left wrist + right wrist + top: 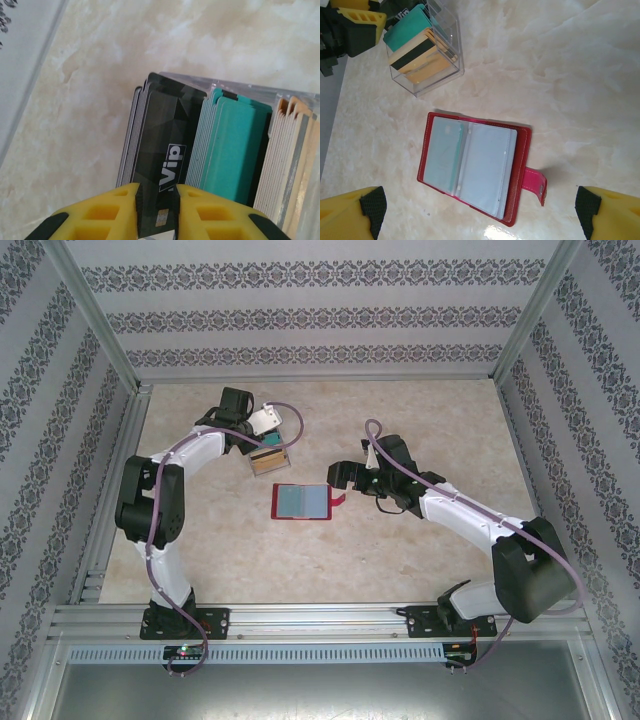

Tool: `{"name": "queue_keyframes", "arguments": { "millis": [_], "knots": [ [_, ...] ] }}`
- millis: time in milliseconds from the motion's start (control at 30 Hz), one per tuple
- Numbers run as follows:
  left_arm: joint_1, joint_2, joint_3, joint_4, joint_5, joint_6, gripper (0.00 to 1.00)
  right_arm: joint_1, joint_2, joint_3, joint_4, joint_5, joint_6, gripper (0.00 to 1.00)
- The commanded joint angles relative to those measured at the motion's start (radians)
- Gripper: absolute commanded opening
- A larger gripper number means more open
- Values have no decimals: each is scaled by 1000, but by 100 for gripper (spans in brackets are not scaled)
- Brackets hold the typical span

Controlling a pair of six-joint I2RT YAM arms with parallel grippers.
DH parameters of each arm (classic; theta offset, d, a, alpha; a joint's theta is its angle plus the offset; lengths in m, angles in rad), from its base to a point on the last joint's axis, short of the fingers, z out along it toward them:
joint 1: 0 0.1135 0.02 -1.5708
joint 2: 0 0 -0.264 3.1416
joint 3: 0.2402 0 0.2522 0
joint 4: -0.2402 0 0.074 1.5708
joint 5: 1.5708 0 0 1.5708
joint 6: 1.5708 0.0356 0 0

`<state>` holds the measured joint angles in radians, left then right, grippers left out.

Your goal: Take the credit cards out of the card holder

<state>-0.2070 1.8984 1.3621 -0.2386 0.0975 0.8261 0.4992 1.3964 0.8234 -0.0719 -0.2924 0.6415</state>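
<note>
1. Red outside and grey-blue inside, the card holder (470, 167) lies open and flat on the worktop (560, 75), just ahead of the right tool (347, 480). Its tab (535, 182) points toward that tool.
2. The right tool is spread wide with nothing in it, and it is not touching the holder.
3. The left tool (157, 192) is well away from the holder, at a clear box (445, 75) of cards standing on edge.
4. Its yellow fingers (110, 210) stand a little apart with a black "Vip" card (170, 125) between them. I cannot tell whether they press it.
5. Ahead of the fingertips, teal cards (235, 145) stand right of the black card, and tan cards (295, 165) farther right.
</note>
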Motion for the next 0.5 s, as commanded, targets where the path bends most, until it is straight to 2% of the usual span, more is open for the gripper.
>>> {"name": "queue_keyframes", "arguments": {
  "millis": [0, 67, 333, 467],
  "knots": [
    [12, -8, 25, 30, -2, -60, 25, -4, 1, 28, -7, -10, 11, 98],
    [12, -29, 25, 47, 5, -117, 27, -3, 0, 26, -9, -7, 13, 98],
    [14, -169, -7, 111, -25, -502, 51, 68, 25, 70, -84, 93, -35, 98],
    [14, -237, 0, 21, -16, -727, 53, 111, 63, 96, -94, 108, -63, 98]
  ]
}}
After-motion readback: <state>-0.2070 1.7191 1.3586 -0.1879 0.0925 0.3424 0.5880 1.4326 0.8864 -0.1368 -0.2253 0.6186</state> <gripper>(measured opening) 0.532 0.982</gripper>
